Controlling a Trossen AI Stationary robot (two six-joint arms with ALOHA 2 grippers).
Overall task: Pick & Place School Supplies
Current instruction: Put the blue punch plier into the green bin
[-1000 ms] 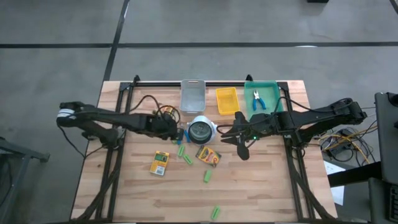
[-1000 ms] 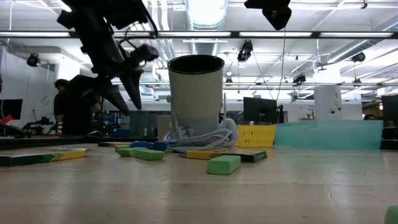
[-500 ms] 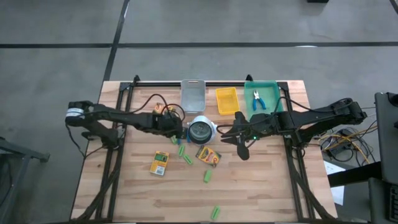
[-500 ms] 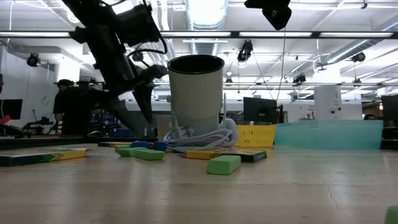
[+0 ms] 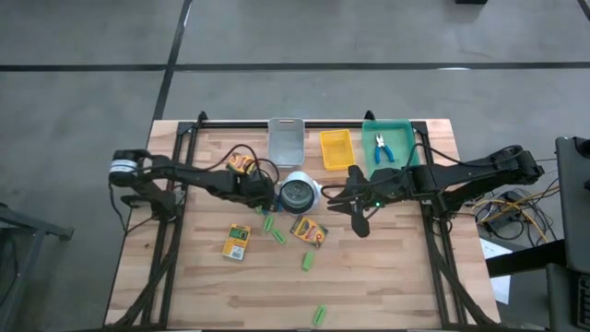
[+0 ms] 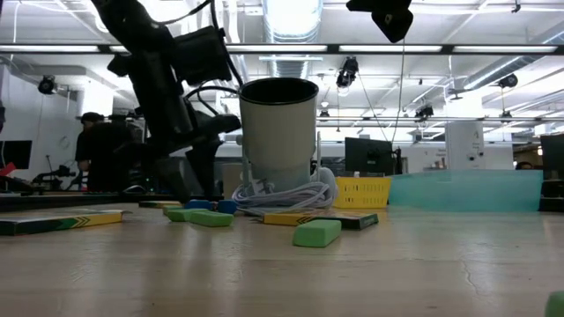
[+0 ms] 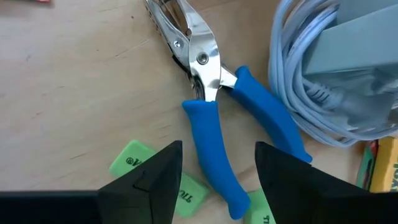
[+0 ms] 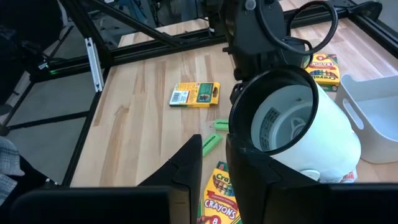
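Blue-handled pliers [image 7: 211, 124] lie flat on the wood next to the white kettle [image 5: 298, 192] and its coiled cord. My left gripper [image 7: 214, 177] hangs open just above them, pointing steeply down, a finger on either side of one blue handle. In the low view it [image 6: 192, 180] stands left of the kettle. My right gripper [image 8: 213, 155] waits raised on the kettle's right, all but shut on nothing. Crayon boxes [image 5: 237, 242] [image 5: 309, 231] [image 5: 241, 163] and green stick pieces [image 5: 274, 231] lie flat on the table. A second pair of pliers [image 5: 383, 148] lies in the green bin.
A clear bin [image 5: 286, 140], a yellow bin [image 5: 336, 148] and a green bin [image 5: 403, 157] stand along the far edge. More green pieces [image 5: 308, 262] [image 5: 319, 315] lie toward the near edge. A person stands in the room behind the table.
My left gripper has come down and moved toward the kettle, ending low over the blue-handled pliers. My right arm has kept still, and nothing on the table has moved.
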